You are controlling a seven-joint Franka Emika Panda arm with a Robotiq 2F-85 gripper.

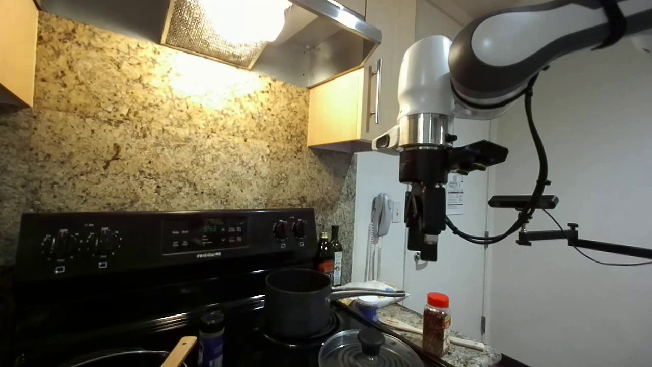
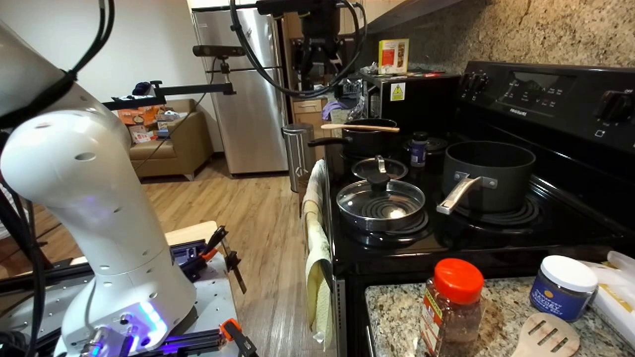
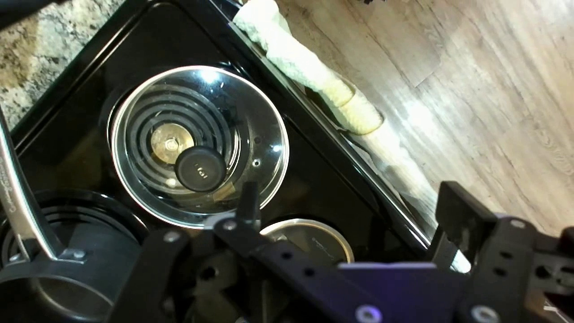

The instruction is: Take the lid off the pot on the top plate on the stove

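The black stove carries a grey pot, a black-knobbed glass lid over a coil, a smaller lid beside it, a dark pan and a spice bottle. On the speckled table: a red-capped jar, a white-lidded jar, a slotted spatula.

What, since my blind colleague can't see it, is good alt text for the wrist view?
A black-knobbed glass lid lies on a black stove, seen from above. The open gripper, holding nothing, partly hides a second lid; an uncovered grey pot is cut off at lower left.
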